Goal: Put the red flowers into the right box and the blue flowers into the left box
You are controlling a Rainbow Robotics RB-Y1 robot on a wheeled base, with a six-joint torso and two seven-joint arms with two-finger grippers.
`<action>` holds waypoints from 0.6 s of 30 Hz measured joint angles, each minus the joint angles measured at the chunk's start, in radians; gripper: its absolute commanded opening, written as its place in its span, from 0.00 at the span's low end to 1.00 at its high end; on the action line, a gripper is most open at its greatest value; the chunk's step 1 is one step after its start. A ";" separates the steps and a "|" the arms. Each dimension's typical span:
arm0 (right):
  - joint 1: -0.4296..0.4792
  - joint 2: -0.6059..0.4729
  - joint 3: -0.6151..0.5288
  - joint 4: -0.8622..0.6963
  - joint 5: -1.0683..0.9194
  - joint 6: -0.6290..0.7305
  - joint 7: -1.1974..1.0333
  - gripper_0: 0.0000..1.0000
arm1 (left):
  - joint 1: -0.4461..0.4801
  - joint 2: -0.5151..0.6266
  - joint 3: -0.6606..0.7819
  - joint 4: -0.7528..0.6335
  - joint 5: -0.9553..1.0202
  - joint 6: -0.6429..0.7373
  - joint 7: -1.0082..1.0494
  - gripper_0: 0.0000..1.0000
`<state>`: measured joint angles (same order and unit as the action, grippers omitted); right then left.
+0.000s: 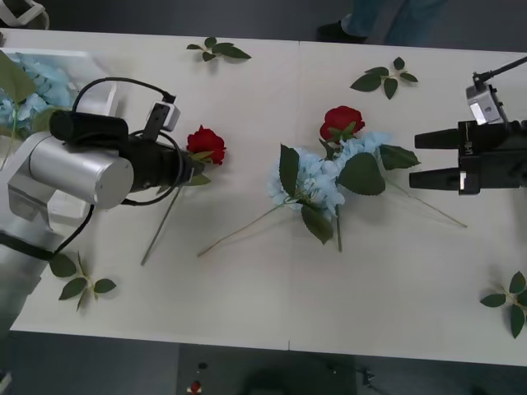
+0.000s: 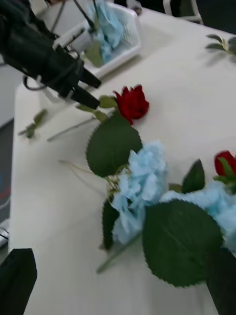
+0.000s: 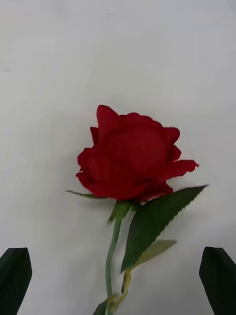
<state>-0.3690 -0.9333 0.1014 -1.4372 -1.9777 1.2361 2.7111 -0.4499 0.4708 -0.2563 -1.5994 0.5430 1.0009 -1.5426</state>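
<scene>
One of the red flowers (image 1: 206,144) lies left of centre on the white table. My left gripper (image 1: 194,169) is open at its stem just below the bloom (image 3: 130,157), with one black finger (image 3: 14,280) on each side. A second red flower (image 1: 342,122) rests among the blue flowers (image 1: 317,185) at the centre. The left box (image 1: 86,62) at the far left holds more blue flowers (image 1: 33,82). My right gripper (image 1: 428,156) hovers open to the right of the pile (image 2: 140,187). The right box is out of view.
Flowerless leaf sprigs lie at the back (image 1: 218,49), back right (image 1: 384,78), front left (image 1: 81,284) and front right (image 1: 510,300). Long stems (image 1: 239,230) trail from the pile toward the table's front. A person's legs stand beyond the far edge.
</scene>
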 measured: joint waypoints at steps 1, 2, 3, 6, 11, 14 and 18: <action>0.000 0.000 0.000 -0.003 0.034 -0.014 0.000 1.00 | -0.016 -0.014 0.000 0.025 -0.004 0.000 0.000 1.00; 0.000 0.001 0.001 -0.004 0.071 -0.036 0.000 1.00 | -0.032 -0.029 0.000 0.052 -0.010 0.000 -0.001 1.00; 0.000 0.004 0.002 -0.005 0.109 -0.062 0.000 1.00 | -0.046 -0.044 0.000 0.076 -0.021 0.000 -0.002 1.00; -0.002 0.017 0.032 -0.006 0.228 -0.147 0.000 1.00 | -0.070 -0.079 0.000 0.113 -0.073 0.000 -0.026 1.00; -0.049 0.023 0.175 0.020 0.360 -0.245 0.000 1.00 | -0.073 -0.111 -0.007 0.121 -0.149 0.000 -0.060 1.00; -0.090 0.025 0.260 0.055 0.438 -0.284 0.000 1.00 | -0.073 -0.118 -0.024 0.145 -0.174 0.000 -0.060 1.00; -0.128 0.062 0.287 0.120 0.499 -0.311 -0.014 1.00 | -0.073 -0.128 -0.044 0.199 -0.218 0.000 -0.060 1.00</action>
<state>-0.4969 -0.8714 0.3885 -1.3177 -1.4783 0.9252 2.6967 -0.5228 0.3427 -0.3003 -1.4006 0.3246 1.0013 -1.6030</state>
